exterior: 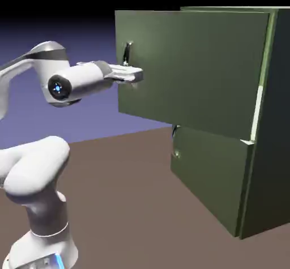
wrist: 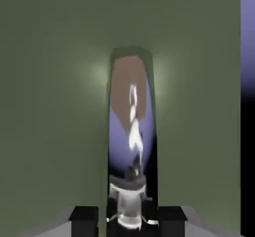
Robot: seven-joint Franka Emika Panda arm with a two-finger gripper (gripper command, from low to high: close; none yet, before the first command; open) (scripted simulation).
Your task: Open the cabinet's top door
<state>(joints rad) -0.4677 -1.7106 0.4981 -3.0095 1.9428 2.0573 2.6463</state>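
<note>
The olive-green cabinet (exterior: 266, 166) stands at the right of the exterior view. Its top door (exterior: 192, 69) is swung partly out on its right-hand hinge, with a pale gap at the hinge side. The curved grey handle (exterior: 127, 52) sits near the door's free left edge. My gripper (exterior: 135, 75) reaches level from the left and is shut on the handle's lower part. In the hand view the shiny handle (wrist: 132, 131) runs upright between the two dark fingertips (wrist: 84, 220), against the green top door (wrist: 55, 106). The lower door (exterior: 207, 174) stays flush with the cabinet.
Brown floor stretches below the open door. The robot's white base and elbow (exterior: 39, 171) fill the lower left. The lower door's small handle (exterior: 175, 132) sits just under the top door's bottom edge.
</note>
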